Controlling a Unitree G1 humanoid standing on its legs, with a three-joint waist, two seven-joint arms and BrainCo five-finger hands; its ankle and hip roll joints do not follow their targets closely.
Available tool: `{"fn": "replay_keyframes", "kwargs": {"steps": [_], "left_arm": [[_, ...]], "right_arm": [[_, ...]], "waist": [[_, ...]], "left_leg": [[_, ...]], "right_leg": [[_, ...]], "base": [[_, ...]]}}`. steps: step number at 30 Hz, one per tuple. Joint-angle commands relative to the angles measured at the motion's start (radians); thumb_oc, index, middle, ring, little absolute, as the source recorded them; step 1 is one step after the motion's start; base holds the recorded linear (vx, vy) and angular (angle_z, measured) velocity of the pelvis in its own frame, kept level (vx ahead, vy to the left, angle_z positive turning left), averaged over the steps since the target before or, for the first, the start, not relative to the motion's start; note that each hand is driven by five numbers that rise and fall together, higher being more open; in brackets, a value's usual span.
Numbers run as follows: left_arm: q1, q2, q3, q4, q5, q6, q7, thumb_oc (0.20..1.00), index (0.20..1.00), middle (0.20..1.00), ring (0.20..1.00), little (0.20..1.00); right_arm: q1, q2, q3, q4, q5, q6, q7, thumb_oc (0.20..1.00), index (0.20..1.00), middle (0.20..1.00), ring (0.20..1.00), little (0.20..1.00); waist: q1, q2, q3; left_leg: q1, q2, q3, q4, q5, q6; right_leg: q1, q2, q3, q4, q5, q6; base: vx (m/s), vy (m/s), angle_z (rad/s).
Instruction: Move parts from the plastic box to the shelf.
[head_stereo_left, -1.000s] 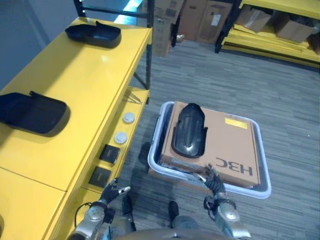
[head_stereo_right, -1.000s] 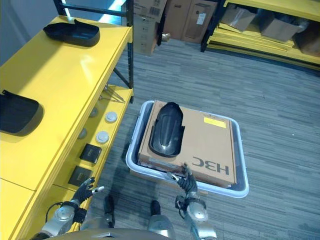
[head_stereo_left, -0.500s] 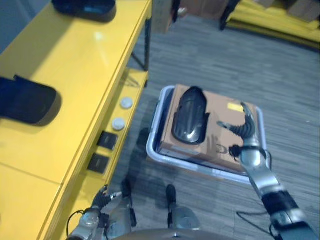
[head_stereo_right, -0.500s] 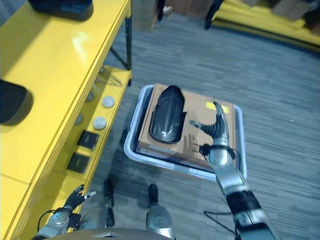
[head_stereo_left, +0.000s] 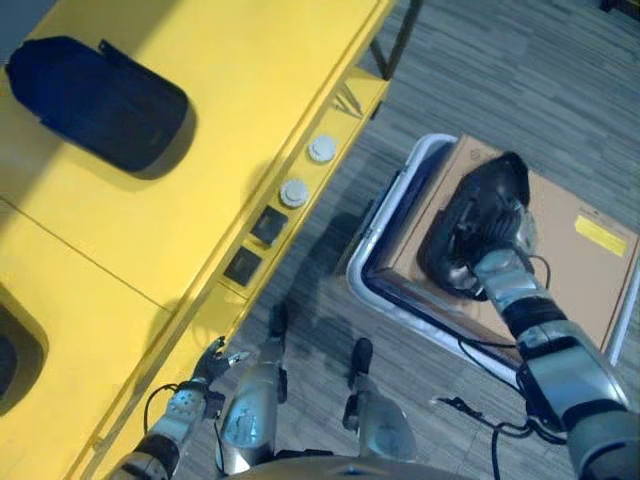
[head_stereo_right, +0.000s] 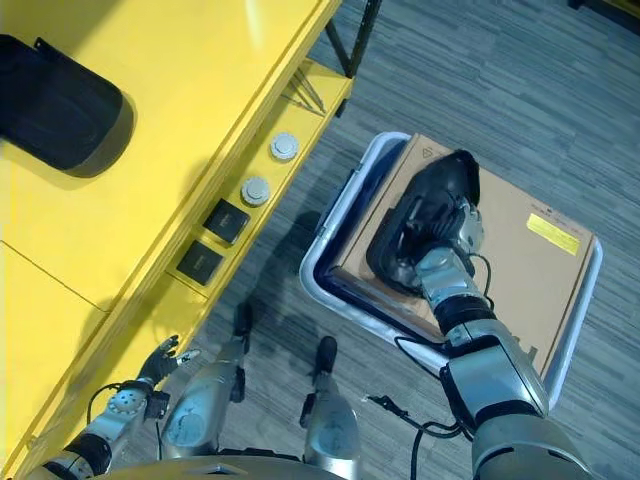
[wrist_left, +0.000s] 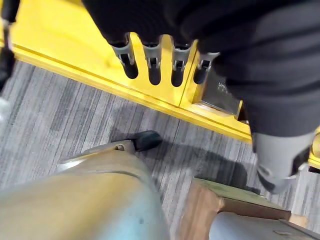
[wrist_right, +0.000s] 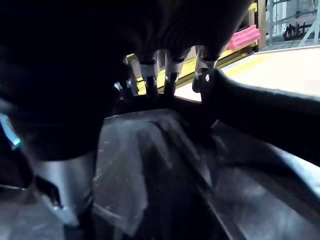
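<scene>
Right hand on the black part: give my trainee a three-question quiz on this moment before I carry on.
1. True or false: the right hand lies on the black part.
2. What does that part rest on? A) the floor B) the cardboard box in the plastic box C) the yellow shelf
3. Where does the left hand hang?

Key: 1 true; 2 B; 3 low beside the shelf, fingers relaxed, holding nothing.

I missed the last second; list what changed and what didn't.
The right hand rose from the near rim of the plastic box, swung over the cardboard box and came down onto the black moulded part, fingers laid over it. The camera tilted too. The part has not left the cardboard; the left hand hangs low by the yellow shelf.
</scene>
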Motion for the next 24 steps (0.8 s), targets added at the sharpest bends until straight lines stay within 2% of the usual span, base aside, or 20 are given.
{"fn": "replay_keyframes", "kwargs": {"steps": [1,3,7,8,9,12,15,18,21,24], "left_arm": [[-0.041,-0.008,-0.073,0.068,-0.027,-0.033,-0.018,1.000,1.000,1.000,1.000,1.000],[-0.042,-0.009,-0.074,0.068,-0.027,-0.034,-0.019,1.000,1.000,1.000,1.000,1.000],[-0.041,-0.016,-0.078,0.074,-0.025,-0.038,-0.019,1.000,1.000,1.000,1.000,1.000],[-0.040,-0.019,-0.076,0.075,-0.022,-0.038,-0.020,1.000,1.000,1.000,1.000,1.000],[-0.035,-0.025,-0.075,0.073,-0.015,-0.038,-0.019,1.000,1.000,1.000,1.000,1.000],[-0.023,-0.026,-0.075,0.065,-0.015,-0.035,-0.014,1.000,1.000,1.000,1.000,1.000],[0.009,-0.030,-0.054,0.049,-0.010,-0.025,-0.006,1.000,1.000,1.000,1.000,1.000],[0.030,-0.038,-0.036,0.041,-0.016,-0.011,0.002,1.000,1.000,1.000,1.000,1.000],[0.045,-0.045,-0.019,0.037,-0.018,-0.002,0.002,1.000,1.000,1.000,1.000,1.000],[0.056,-0.050,-0.014,0.029,-0.013,0.006,0.005,1.000,1.000,1.000,1.000,1.000]], "right_arm": [[0.014,-0.021,0.044,0.090,0.044,0.082,0.001,1.000,1.000,1.000,1.000,1.000],[0.027,0.000,0.051,0.113,0.064,0.106,-0.012,1.000,1.000,1.000,1.000,1.000],[0.059,0.041,0.046,0.156,0.090,0.088,-0.045,1.000,1.000,1.000,1.000,1.000],[0.073,0.054,0.043,0.164,0.108,0.052,-0.074,1.000,1.000,1.000,1.000,1.000],[0.092,0.059,0.031,0.148,0.107,-0.054,-0.137,1.000,1.000,1.000,1.000,1.000],[0.105,0.051,0.011,0.075,0.067,-0.160,-0.217,1.000,1.000,1.000,1.000,1.000],[0.158,0.023,-0.037,-0.103,-0.033,-0.264,-0.326,1.000,1.000,1.000,1.000,1.000],[0.211,-0.005,-0.095,-0.254,-0.094,-0.294,-0.383,1.000,1.000,1.000,1.000,1.000],[0.261,-0.028,-0.154,-0.309,-0.082,-0.336,-0.381,1.000,1.000,1.000,1.000,1.000],[0.296,-0.034,-0.184,-0.318,-0.080,-0.319,-0.352,1.000,1.000,1.000,1.000,1.000]], "waist": [[0.015,0.026,-0.047],[0.015,0.029,-0.049],[0.015,0.035,-0.055],[0.015,0.037,-0.059],[0.012,0.039,-0.065],[0.003,0.040,-0.074],[-0.020,0.038,-0.091],[-0.042,0.035,-0.107],[-0.058,0.034,-0.123],[-0.063,0.035,-0.133]], "left_leg": [[0.060,0.042,-0.017,-0.005,-0.093,-0.061],[0.062,0.043,-0.017,-0.005,-0.093,-0.062],[0.070,0.044,-0.018,-0.005,-0.095,-0.063],[0.073,0.046,-0.017,-0.005,-0.094,-0.065],[0.080,0.049,-0.015,-0.005,-0.095,-0.068],[0.089,0.052,-0.009,-0.005,-0.097,-0.071],[0.105,0.056,0.004,-0.005,-0.100,-0.073],[0.119,0.059,0.015,-0.005,-0.105,-0.073],[0.131,0.062,0.026,-0.005,-0.110,-0.074],[0.140,0.063,0.030,-0.005,-0.113,-0.075]], "right_leg": [[-0.054,-0.063,-0.018,-0.003,0.051,0.040],[-0.051,-0.064,-0.019,-0.003,0.051,0.039],[-0.044,-0.064,-0.019,-0.003,0.050,0.038],[-0.041,-0.065,-0.020,-0.003,0.050,0.038],[-0.035,-0.066,-0.019,-0.003,0.051,0.039],[-0.030,-0.065,-0.015,-0.003,0.050,0.040],[-0.022,-0.060,-0.003,-0.003,0.049,0.043],[-0.015,-0.055,0.010,-0.003,0.046,0.045],[-0.008,-0.053,0.019,-0.003,0.043,0.047],[-0.001,-0.052,0.022,-0.003,0.041,0.046]], "base": [[0.00,-0.003,0.15],[-0.01,0.001,0.07],[0.00,0.000,0.00],[0.00,0.000,0.00],[0.00,0.000,0.00],[0.00,0.000,0.00],[0.03,0.015,-0.06],[0.04,0.022,-0.13],[0.05,0.023,-0.13],[0.03,0.010,-0.09]]}}
